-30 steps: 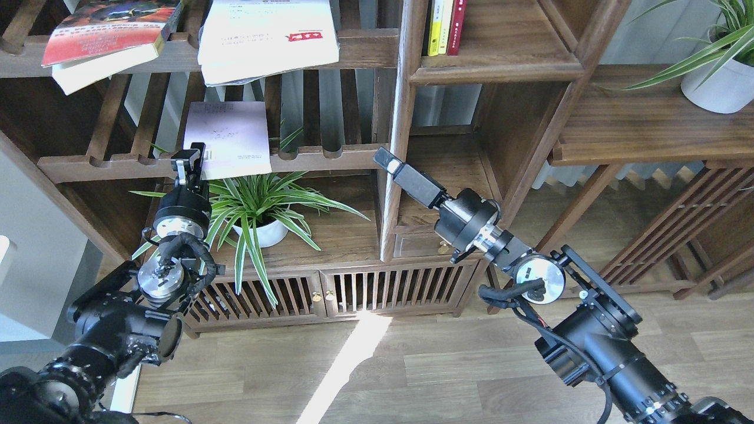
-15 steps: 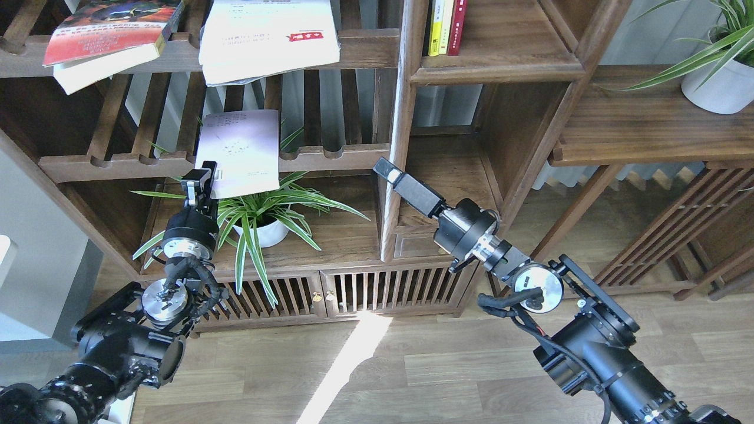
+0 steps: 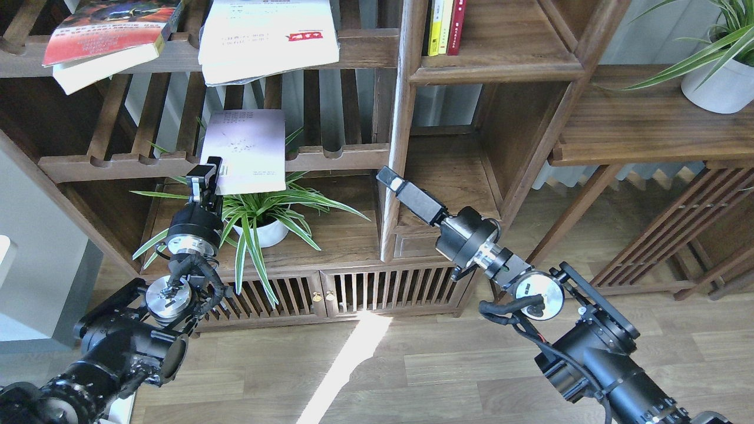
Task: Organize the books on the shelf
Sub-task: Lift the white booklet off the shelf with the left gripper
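Over the slatted rack, left hand [image 3: 211,175] clamped on the thin booklet [image 3: 244,150] has carried it rightward toward the cubby shelf [image 3: 450,171], while right hand [image 3: 389,178] waits, grip state unclear.

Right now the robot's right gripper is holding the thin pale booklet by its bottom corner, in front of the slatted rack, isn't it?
Not quite: it's the left gripper that pinches the thin pale booklet by its bottom corner, in front of the slatted rack. The head view shows the right gripper holding nothing, over by the upright post.
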Robot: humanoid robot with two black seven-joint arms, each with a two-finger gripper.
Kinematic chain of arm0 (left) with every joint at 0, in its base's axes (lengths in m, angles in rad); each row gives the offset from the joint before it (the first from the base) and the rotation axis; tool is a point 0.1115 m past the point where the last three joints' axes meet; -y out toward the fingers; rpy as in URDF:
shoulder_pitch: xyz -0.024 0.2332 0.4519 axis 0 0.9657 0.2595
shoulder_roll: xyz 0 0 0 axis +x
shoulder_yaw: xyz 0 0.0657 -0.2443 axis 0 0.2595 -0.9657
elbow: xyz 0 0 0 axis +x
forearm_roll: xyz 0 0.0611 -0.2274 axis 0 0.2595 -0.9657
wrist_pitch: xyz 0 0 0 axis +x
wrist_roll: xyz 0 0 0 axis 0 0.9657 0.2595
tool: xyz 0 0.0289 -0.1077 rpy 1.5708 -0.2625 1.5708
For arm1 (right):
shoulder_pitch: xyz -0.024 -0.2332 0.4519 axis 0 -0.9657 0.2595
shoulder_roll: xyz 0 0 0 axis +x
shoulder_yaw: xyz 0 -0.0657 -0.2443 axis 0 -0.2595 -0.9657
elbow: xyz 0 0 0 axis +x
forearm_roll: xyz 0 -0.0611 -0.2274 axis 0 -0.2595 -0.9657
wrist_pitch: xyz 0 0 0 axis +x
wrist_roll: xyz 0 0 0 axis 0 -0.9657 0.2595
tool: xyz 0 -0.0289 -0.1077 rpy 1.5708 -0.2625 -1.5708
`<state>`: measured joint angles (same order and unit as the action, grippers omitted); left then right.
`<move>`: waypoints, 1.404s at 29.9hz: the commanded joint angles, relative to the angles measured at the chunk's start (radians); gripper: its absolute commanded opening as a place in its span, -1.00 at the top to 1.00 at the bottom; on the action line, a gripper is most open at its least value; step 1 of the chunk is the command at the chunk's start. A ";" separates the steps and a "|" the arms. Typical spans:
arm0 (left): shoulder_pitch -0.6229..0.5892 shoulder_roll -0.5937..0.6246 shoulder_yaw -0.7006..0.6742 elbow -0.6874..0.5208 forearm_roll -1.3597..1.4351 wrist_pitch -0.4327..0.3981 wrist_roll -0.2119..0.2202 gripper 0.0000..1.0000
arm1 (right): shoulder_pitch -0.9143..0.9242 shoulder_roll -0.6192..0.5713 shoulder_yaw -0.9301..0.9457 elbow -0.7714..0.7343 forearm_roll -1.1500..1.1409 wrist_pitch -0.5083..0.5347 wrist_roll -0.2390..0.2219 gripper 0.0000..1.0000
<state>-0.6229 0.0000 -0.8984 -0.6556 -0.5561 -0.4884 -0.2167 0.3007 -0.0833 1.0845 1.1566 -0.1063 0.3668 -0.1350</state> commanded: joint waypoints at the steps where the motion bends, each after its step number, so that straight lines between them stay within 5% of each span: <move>1: 0.032 0.000 0.001 -0.082 0.002 0.000 0.002 0.97 | -0.006 -0.001 0.000 0.000 -0.001 0.001 0.000 -1.00; 12: 0.098 0.014 -0.005 -0.168 0.087 0.000 0.019 0.96 | -0.015 0.000 -0.009 -0.011 0.002 0.040 -0.002 -0.99; 22: 0.179 0.126 -0.045 -0.377 0.142 0.000 0.019 0.97 | -0.020 0.000 -0.012 -0.025 0.002 0.061 -0.002 -1.00; 42: 0.229 0.136 -0.025 -0.490 0.260 0.000 0.031 0.98 | -0.068 0.051 -0.028 -0.054 0.014 0.122 -0.006 -1.00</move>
<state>-0.3954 0.1307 -0.9250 -1.1134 -0.3004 -0.4888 -0.1856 0.2337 -0.0367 1.0651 1.1086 -0.0906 0.4885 -0.1410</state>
